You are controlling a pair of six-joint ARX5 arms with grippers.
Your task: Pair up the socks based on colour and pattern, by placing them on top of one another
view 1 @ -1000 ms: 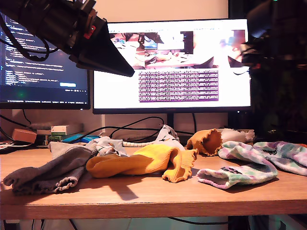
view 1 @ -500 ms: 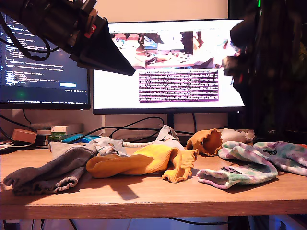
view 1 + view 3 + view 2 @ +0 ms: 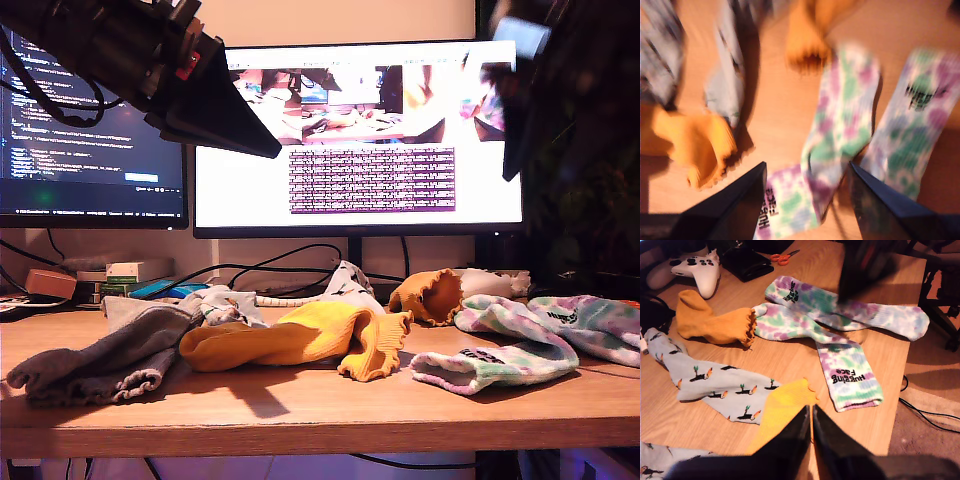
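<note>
Sprawling fuzzy blotched socks [image 3: 840, 322] cross, frilly mustard sock [image 3: 290, 340] nearby.

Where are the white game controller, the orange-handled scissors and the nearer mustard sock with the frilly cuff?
white game controller [image 3: 699, 271]: first wrist view, on its body between the grips.
orange-handled scissors [image 3: 781, 259]: first wrist view, on the handle loops.
mustard sock [image 3: 290, 337]: exterior view, on the middle of its leg.

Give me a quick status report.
My first end effector shut, empty, above the yellow sock. My second end effector open over the blotched socks. No sock stacked yet. Game controller sits clear.
</note>
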